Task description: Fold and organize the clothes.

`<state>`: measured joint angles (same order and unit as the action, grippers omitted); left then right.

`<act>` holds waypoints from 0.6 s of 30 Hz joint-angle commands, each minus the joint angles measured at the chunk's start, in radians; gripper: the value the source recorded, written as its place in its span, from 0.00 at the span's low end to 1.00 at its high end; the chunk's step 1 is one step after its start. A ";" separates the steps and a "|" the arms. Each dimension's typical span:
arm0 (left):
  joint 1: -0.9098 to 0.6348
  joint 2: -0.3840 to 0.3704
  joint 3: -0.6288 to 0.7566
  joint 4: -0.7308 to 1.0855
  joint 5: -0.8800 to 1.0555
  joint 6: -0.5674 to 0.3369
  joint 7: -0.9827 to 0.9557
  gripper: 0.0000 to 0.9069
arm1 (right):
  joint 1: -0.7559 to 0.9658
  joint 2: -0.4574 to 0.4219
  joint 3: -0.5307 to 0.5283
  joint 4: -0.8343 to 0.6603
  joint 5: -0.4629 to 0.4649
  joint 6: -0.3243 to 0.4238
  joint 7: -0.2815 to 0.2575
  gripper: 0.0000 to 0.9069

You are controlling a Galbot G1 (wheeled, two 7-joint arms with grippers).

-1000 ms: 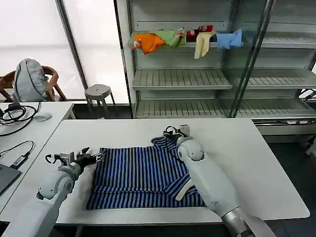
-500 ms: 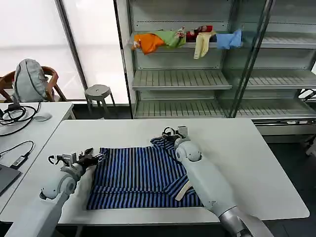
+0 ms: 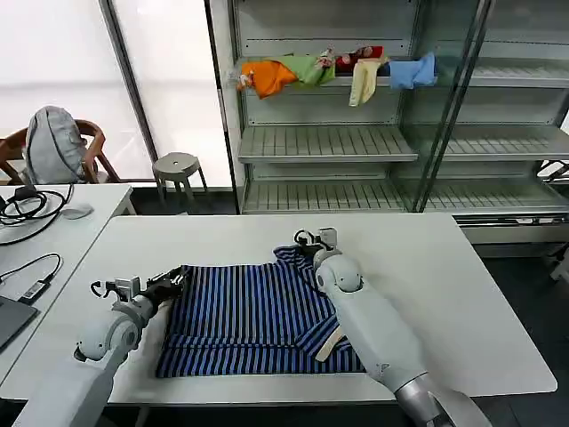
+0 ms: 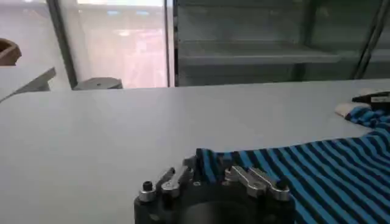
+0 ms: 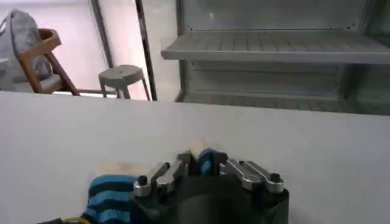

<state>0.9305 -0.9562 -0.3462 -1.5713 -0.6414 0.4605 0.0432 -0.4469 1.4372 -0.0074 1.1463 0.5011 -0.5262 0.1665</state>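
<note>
From the head view, the striped shirt (image 3: 253, 318) lay centre-low on the white counter (image 3: 444, 267). The left gripper (image 3: 169, 283) had crept in onto its left corner; the right gripper (image 3: 307, 238) stayed at the far sleeve.

Left wrist: fingers (image 4: 177, 179) pinched striped cloth.

Right wrist: fingers (image 5: 167, 173) pinched the sleeve, ready to fold.

Grey stool (image 3: 179, 165) beside shelving (image 3: 373, 142)

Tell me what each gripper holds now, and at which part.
Both hold the striped shirt. The left gripper pinches its far left corner; the right gripper pinches its far right edge, by the cream trim.
</note>
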 commanded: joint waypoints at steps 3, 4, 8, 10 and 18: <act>0.079 0.005 -0.067 -0.113 -0.029 -0.058 0.030 0.02 | -0.051 -0.072 0.001 0.232 0.023 -0.007 -0.005 0.00; 0.110 0.002 -0.085 -0.139 -0.030 -0.059 0.037 0.02 | -0.065 -0.088 0.001 0.278 0.034 -0.018 -0.002 0.00; 0.179 0.005 -0.111 -0.203 -0.030 -0.065 0.046 0.02 | -0.148 -0.145 0.001 0.417 0.069 -0.049 0.021 0.00; 0.206 0.005 -0.122 -0.234 -0.030 -0.068 0.043 0.02 | -0.187 -0.170 0.009 0.475 0.081 -0.051 0.029 0.00; 0.279 -0.001 -0.167 -0.296 -0.030 -0.067 0.035 0.02 | -0.358 -0.245 0.119 0.665 0.083 -0.051 0.037 0.00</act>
<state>1.0878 -0.9536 -0.4540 -1.7546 -0.6640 0.4048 0.0734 -0.6316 1.2774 0.0338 1.5554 0.5660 -0.5653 0.1942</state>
